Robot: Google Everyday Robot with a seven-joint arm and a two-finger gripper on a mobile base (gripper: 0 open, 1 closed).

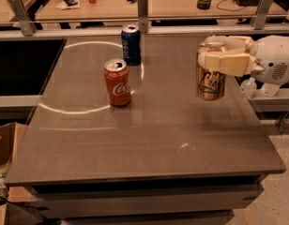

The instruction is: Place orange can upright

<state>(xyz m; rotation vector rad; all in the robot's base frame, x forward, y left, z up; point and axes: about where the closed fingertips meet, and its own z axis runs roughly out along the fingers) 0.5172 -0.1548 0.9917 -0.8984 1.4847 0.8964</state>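
The orange can (210,81) is pale gold with dark cursive lettering and a silver top. It hangs upright above the right side of the grey table (149,130), its base a little off the surface. My gripper (214,55) comes in from the right and is shut on the can's upper part, with cream fingers (226,63) wrapped across it. The gripper is well to the right of the other two cans.
A red Coca-Cola can (117,82) stands upright left of centre. A blue Pepsi can (131,44) stands behind it near the table's far edge. A metal rail (143,6) runs along the back. A cardboard box (4,146) sits on the floor at the left.
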